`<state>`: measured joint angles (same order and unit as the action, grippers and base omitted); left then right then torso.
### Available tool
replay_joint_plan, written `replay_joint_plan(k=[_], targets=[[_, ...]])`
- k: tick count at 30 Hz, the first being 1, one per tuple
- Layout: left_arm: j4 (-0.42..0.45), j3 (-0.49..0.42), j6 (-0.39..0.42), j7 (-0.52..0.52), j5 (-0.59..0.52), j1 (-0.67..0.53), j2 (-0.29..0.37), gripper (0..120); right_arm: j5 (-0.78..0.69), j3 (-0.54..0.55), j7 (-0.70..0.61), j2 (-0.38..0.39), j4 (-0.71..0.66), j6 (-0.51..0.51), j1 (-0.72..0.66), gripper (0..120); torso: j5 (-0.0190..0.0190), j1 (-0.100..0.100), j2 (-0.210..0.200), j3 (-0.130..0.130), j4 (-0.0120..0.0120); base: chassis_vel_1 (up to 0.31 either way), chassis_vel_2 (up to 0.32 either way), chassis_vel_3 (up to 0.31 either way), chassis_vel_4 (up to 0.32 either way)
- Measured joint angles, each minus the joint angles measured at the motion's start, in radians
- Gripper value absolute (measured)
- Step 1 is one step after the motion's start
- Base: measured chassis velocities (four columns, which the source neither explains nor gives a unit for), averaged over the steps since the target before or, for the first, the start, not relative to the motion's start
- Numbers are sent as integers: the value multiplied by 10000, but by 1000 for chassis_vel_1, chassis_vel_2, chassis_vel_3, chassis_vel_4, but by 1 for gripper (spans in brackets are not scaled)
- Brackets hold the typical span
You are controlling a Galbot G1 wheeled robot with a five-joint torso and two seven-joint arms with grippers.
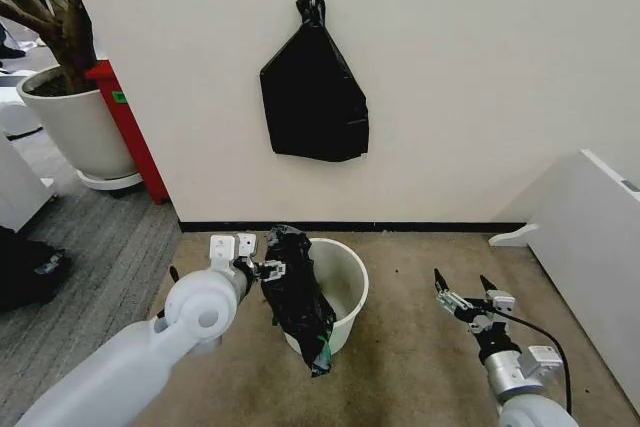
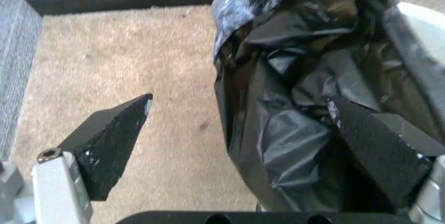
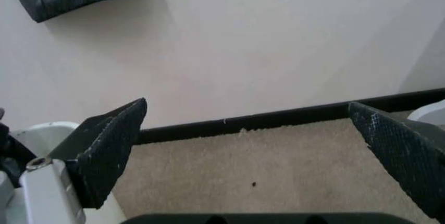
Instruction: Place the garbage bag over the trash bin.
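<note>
Left hand (image 1: 268, 269), fingers wide, at the bag (image 1: 296, 297) draped over the bin (image 1: 345, 277) rim; right hand (image 1: 462, 297) wide, above carpet.

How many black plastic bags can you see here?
2. One bag is draped over the near-left rim of the bin, by the left claw. A knotted bundle hangs on the wall above.
</note>
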<state>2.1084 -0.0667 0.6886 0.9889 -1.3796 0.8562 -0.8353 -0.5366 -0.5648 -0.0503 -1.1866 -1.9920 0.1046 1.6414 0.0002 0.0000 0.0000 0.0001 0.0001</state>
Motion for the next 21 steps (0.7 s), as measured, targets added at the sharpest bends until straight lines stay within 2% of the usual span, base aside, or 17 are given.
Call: replay_joint_plan(k=[5,10,21], targets=[[-405,-260,91,149,-71,-254,-334,100,-47,105,-95,17,76,-43,-128,100,-1,0,0,0,0,0,0,0,0],[-981,-710,443,1184,-337,-838,-970,100,-50,234,-188,39,173,-68,-229,100,0,0,0,0,-2,0,0,0,0],[-1581,-1219,515,1992,-704,-1190,-1501,100,-51,485,-320,0,241,-151,-312,100,-1,0,0,0,-1,0,0,0,0]])
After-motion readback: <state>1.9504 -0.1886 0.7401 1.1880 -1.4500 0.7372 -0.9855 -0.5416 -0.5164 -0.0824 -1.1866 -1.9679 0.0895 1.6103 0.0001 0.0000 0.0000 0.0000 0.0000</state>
